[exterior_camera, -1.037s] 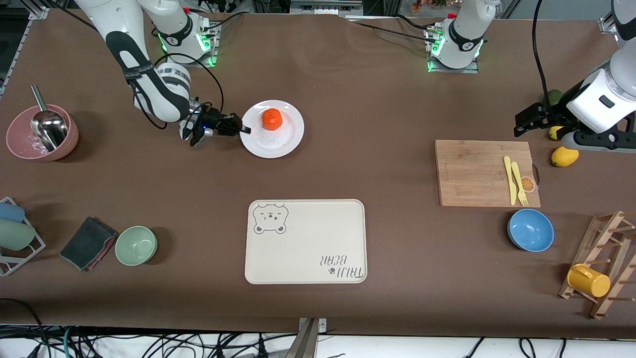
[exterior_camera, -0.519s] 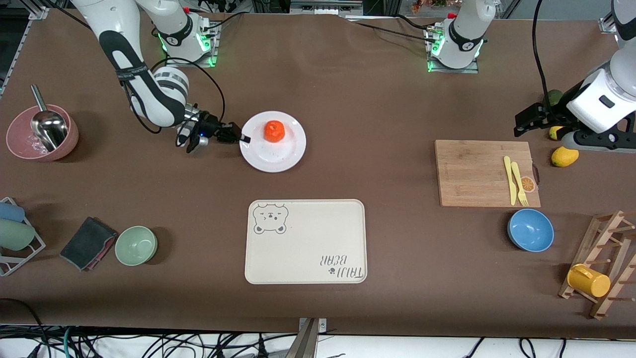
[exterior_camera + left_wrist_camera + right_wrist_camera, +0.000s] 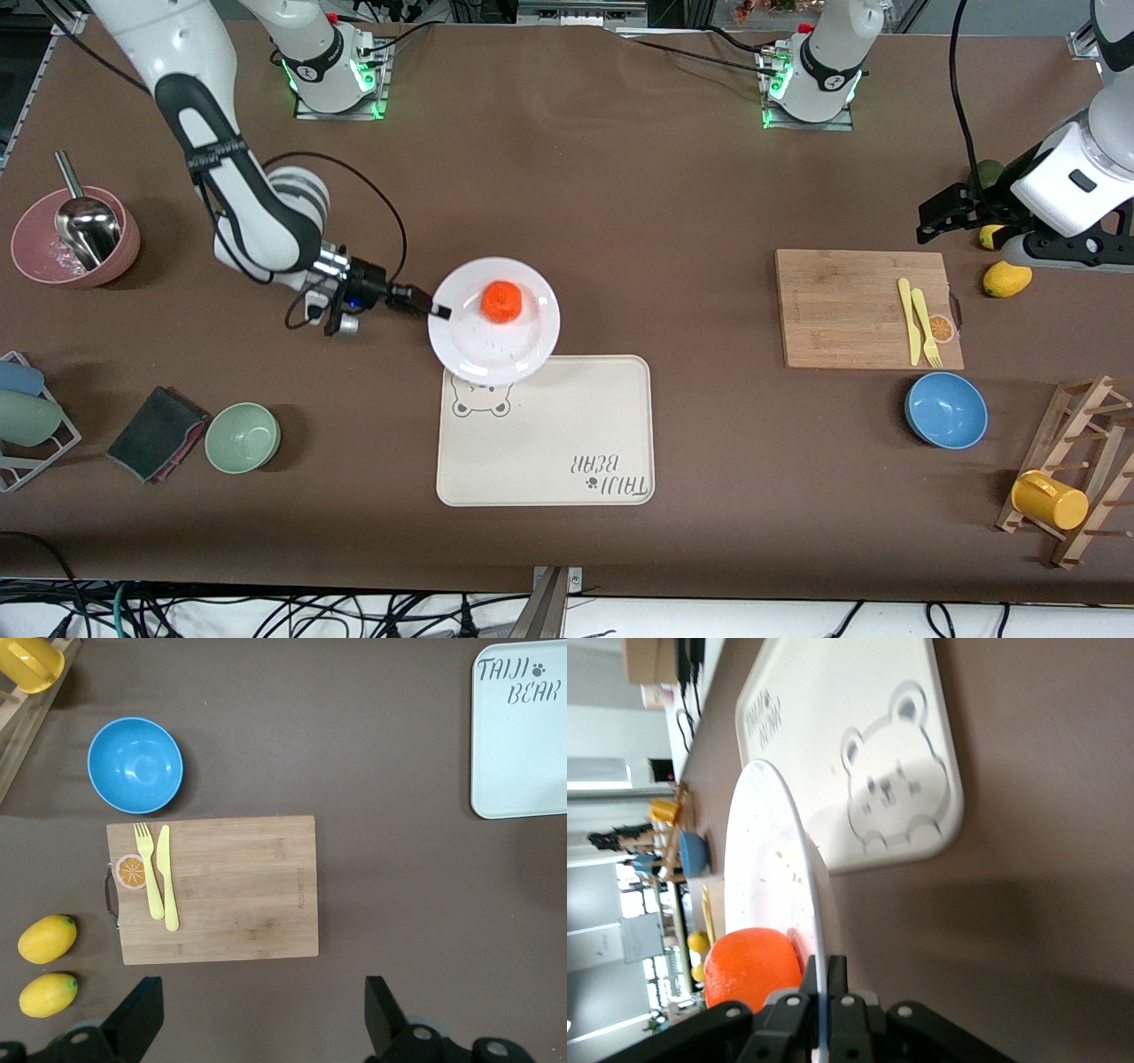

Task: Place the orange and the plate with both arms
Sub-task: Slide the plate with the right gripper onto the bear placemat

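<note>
Your right gripper [image 3: 434, 311] pinches rim of round white plate [image 3: 496, 341], at plate's 9 o'clock. Plate up in air, over bear corner of cream rectangular tray [image 3: 545, 452]. Small round red-orange orange [image 3: 501, 300] sits on plate, toward 12 o'clock. Your left gripper [image 3: 264, 1028] waits, fingers spread wide, over table beside bamboo cutting board [image 3: 239, 890], holding nothing.

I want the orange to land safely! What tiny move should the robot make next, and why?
Probably carry the plate a little farther over the bear tray. The right gripper pinches its rim, the orange rides on it, and only its edge overlaps the tray.
</note>
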`<state>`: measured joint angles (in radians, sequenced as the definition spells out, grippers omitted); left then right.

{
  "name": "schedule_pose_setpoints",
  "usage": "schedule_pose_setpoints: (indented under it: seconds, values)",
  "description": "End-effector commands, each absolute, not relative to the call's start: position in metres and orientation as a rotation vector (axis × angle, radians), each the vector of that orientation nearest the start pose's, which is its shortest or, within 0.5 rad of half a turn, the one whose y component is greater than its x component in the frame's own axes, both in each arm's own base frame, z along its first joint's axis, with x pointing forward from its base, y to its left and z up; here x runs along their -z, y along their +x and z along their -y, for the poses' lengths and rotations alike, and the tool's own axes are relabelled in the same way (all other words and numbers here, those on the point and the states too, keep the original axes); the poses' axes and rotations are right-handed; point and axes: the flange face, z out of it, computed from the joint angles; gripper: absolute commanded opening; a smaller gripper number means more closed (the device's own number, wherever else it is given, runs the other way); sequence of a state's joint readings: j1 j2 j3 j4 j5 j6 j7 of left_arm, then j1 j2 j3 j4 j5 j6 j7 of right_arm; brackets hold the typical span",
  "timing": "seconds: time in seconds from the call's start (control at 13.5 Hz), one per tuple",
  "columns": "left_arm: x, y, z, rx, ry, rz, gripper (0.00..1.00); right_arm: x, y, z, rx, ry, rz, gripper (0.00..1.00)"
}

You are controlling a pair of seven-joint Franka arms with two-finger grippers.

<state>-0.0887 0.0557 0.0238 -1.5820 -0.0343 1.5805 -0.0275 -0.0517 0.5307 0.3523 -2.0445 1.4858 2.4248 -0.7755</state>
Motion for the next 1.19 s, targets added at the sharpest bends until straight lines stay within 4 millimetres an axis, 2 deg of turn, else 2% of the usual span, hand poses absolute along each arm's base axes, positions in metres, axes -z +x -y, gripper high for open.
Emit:
schedule_pose_setpoints:
  seconds: [0.0,0.07,0.22,0.37,0.52,0.59,0.81,0.89,0.96,1.11]
  values:
    - [-0.594,0.571,0.04,-0.1,-3.184,-0.084,1.0,-0.173,0.626,-0.185,0.086,-2.076,-0.321,0.0]
    - [-0.594,0.571,0.04,-0.1,-3.183,-0.084,1.0,-0.171,0.636,-0.182,0.085,-2.092,-0.307,0.0]
    - [-0.594,0.571,0.04,-0.1,-3.184,-0.084,1.0,-0.164,0.639,-0.186,0.081,-2.102,-0.293,0.0]
    - [-0.594,0.571,0.04,-0.1,-3.184,-0.084,1.0,-0.14,0.648,-0.19,0.097,-2.114,-0.31,0.0]
    - [-0.594,0.571,0.04,-0.1,-3.184,-0.084,1.0,-0.126,0.655,-0.207,0.105,-2.114,-0.313,0.0]
    - [-0.594,0.571,0.04,-0.1,-3.184,-0.084,1.0,-0.121,0.656,-0.208,0.121,-2.128,-0.326,0.0]
    - [-0.594,0.571,0.041,-0.1,-3.184,-0.086,1.0,-0.119,0.66,-0.206,0.128,-2.127,-0.332,0.0]
    - [-0.594,0.571,0.04,-0.1,-3.184,-0.084,1.0,-0.121,0.663,-0.2,0.138,-2.132,-0.331,0.21]
    - [-0.594,0.571,0.04,-0.1,-3.184,-0.084,1.0,-0.125,0.667,-0.19,0.157,-2.144,-0.331,0.99]
    - [-0.594,0.571,0.04,-0.1,-3.184,-0.084,1.0,-0.15,0.678,-0.176,0.191,-2.211,-0.197,1.0]
